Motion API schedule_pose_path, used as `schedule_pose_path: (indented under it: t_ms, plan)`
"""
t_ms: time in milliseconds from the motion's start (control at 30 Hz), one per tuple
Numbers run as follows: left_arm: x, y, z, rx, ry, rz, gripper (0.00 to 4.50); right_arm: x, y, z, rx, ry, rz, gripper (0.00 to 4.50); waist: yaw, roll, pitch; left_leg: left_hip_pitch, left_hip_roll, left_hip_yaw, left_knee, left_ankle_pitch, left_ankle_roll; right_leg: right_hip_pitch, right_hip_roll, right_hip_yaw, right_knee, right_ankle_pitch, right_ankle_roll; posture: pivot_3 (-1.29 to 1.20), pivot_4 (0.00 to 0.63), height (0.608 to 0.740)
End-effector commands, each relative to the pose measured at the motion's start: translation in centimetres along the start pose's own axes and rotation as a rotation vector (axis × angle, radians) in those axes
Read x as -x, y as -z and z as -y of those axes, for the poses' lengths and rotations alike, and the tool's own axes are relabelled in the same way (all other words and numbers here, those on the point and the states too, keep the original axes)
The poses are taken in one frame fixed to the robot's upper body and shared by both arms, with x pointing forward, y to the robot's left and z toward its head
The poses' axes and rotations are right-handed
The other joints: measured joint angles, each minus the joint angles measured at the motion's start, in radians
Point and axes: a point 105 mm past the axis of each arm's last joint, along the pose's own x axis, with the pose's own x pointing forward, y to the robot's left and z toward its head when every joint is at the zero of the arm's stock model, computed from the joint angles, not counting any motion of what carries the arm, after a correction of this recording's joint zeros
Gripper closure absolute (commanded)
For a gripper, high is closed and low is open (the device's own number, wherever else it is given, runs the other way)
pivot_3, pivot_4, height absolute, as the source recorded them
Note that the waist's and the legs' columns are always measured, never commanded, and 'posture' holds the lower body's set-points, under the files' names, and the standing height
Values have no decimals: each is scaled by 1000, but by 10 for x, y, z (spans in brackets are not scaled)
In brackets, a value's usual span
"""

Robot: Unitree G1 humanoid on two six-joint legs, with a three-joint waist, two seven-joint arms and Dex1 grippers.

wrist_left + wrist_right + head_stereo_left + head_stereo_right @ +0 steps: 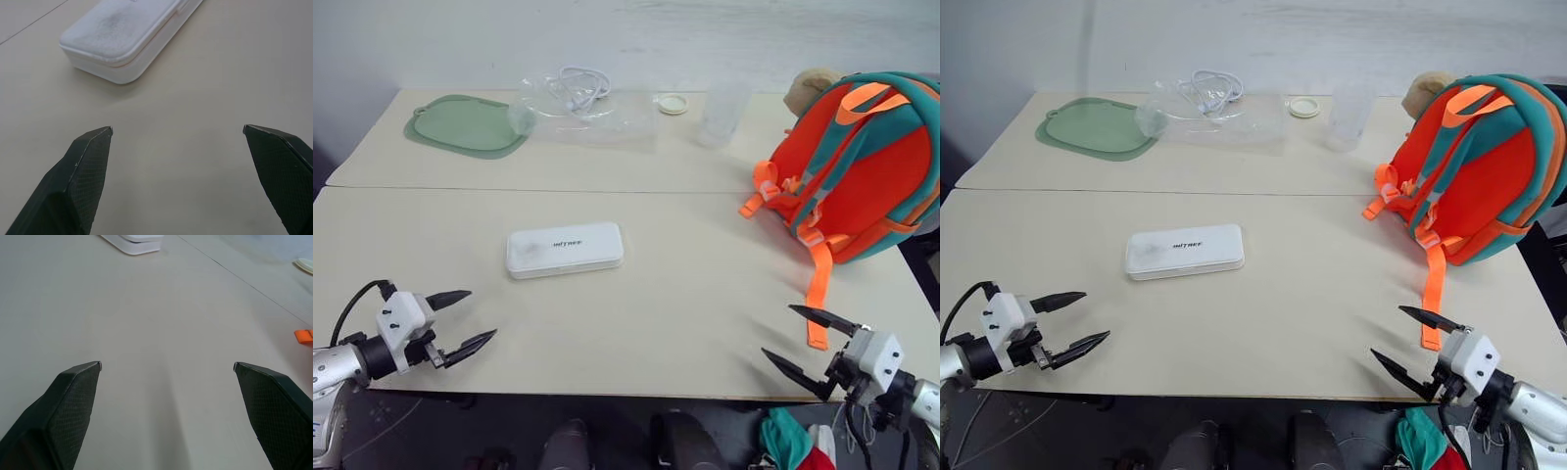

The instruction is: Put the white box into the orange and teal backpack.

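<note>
The white box (565, 249) lies flat near the middle of the beige table, with small grey lettering on its lid. It also shows in the left wrist view as the white box (122, 36). The orange and teal backpack (867, 166) stands at the table's right side, straps facing me, a tan plush toy (808, 90) behind it. My left gripper (470, 318) hovers open over the front left edge, a hand's width short of the box. Over the front right edge my right gripper (808, 343) is open too, below the backpack's hanging orange strap (819, 294).
Along the back of the table lie a green silicone mat (465, 125), a clear plastic bag with a white cable (578, 103), a small round lid (673, 104) and a clear cup (722, 113). A seam (558, 189) crosses the tabletop.
</note>
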Motion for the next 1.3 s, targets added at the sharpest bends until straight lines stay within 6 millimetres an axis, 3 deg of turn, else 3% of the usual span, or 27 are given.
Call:
schedule_pose_path:
  t_ms: [33,533,833,1033,1100,1300]
  plan:
    - [7,-11,-5,-31,-18,22,0,-1,-13,4,31,1,31,51,0,0,0,0,0,0,0,0,0,0,0,0,0,0,0,0,150,740]
    - [9,-29,-12,197,77,43,0,-34,-33,-8,35,-104,150,51,-1,-1,0,1,0,0,0,0,0,0,0,0,0,0,-1,0,150,740]
    - [8,-32,-20,218,55,67,0,-49,-43,-4,59,-115,208,51,-1,-1,0,0,0,0,0,0,-1,0,0,0,0,0,0,0,150,740]
    - [7,-34,-23,346,29,102,0,-67,-57,2,36,-117,241,51,-3,-1,0,0,0,0,1,0,-1,-1,0,0,1,0,0,0,150,740]
    - [4,-37,-33,429,-14,108,0,-82,-58,4,-18,-134,191,419,-3,-1,0,0,0,0,1,0,-1,-1,0,0,2,0,0,0,150,740]
    - [-23,-41,-95,419,-341,114,1753,-148,-64,20,15,-68,102,2300,-1,-1,0,0,0,-1,2,3,-5,-2,0,0,4,0,-1,0,150,740]
